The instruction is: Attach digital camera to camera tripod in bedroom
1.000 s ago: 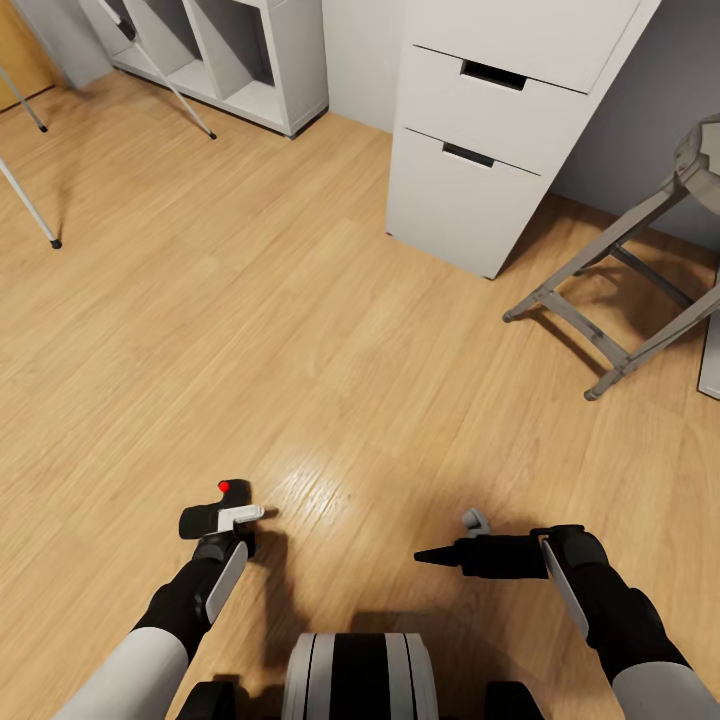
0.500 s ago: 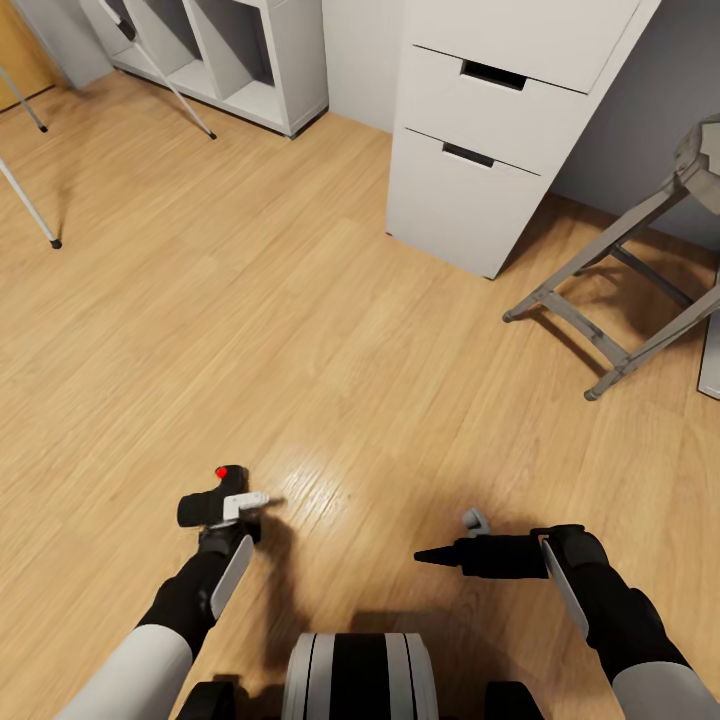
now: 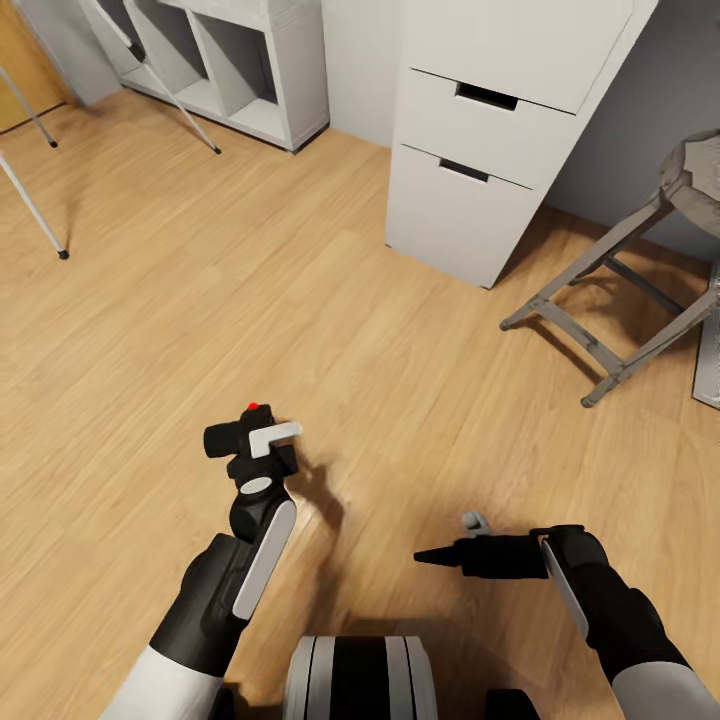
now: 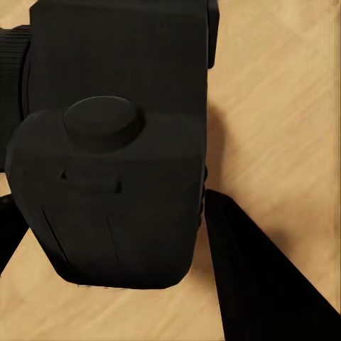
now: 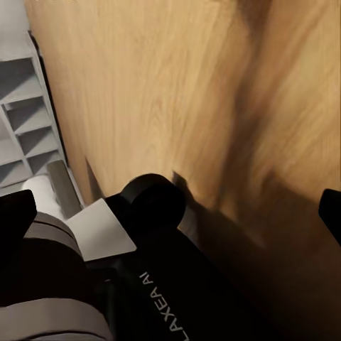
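Light wood plank floor (image 3: 330, 300); white drawer unit (image 3: 480, 150) against grey wall (image 3: 640, 110), cube shelving (image 3: 240, 70), grey stool (image 3: 640, 270).

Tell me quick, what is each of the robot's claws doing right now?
Left gripper: closed on the digital camera, held above the floor.
Right gripper: empty, fingers wide apart, open.

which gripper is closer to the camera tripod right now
Left. The left gripper, holding the digital camera, is raised toward the far left, where the camera tripod legs stand. The right gripper hangs low on the other side, farther away.
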You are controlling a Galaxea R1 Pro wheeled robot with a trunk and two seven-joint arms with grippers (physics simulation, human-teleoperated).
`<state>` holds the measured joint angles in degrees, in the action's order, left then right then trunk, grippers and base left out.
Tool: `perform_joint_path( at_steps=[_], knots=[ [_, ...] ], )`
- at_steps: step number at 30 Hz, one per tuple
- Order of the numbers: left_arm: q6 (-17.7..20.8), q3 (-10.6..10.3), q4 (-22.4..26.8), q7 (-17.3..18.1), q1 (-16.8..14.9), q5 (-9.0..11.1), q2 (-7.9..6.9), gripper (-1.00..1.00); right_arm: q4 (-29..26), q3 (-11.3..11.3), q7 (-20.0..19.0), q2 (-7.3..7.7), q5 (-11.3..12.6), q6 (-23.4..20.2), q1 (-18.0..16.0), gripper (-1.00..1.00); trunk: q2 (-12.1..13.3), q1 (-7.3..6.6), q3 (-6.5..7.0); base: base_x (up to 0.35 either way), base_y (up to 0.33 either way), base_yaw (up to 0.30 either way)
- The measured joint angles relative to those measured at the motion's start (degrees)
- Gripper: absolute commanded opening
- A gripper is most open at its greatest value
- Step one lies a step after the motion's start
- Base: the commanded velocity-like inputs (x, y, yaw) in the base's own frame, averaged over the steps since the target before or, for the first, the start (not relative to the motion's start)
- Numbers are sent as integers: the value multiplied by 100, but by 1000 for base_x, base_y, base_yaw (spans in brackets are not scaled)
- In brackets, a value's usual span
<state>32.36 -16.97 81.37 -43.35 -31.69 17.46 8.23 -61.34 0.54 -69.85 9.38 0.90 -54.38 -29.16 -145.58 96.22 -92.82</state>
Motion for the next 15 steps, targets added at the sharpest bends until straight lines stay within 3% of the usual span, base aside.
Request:
perform_joint_path(
  at_steps=[5, 7, 8, 10, 11, 13, 14, 15],
  knots=[
    [-9, 15, 3, 33, 0, 155, -20, -100, 1, 3, 2, 2, 0, 0, 0, 100, 7, -13, 111, 0, 0, 0],
    [2, 39, 5, 66, 0, 504, -71, -100, 1, 3, 10, 1, 0, 2, 0, 100, 9, -18, 155, 0, 0, 0],
    [10, 71, 10, 111, 1, 869, -149, -100, 3, 3, 21, 1, -1, 6, 0, 100, 11, -20, 177, 0, 0, 0],
    [23, 123, 21, 212, 0, 1304, -292, -100, 8, 3, 31, 2, -1, 16, 0, 100, 13, -26, 222, 0, 0, 0],
    [28, 186, 49, 413, 0, 1825, -500, -100, 12, 6, 39, 2, -1, 28, 0, 100, 15, -28, 244, 0, 0, 0],
    [24, 258, 75, 762, 0, 2412, -780, -100, 14, 15, 44, 2, 0, 37, 0, 100, 17, -33, 288, 0, 0, 0],
    [12, 323, 82, 1235, 0, 3032, -1086, -100, 19, 40, 49, 3, -1, 46, 0, 100, 19, -36, 310, 0, 0, 0],
    [-11, 379, 57, 2371, 1, 4483, -1844, -100, 30, 136, 67, 3, -3, 63, -1, 100, 20, -38, 332, 0, 0, 0]
  ],
)
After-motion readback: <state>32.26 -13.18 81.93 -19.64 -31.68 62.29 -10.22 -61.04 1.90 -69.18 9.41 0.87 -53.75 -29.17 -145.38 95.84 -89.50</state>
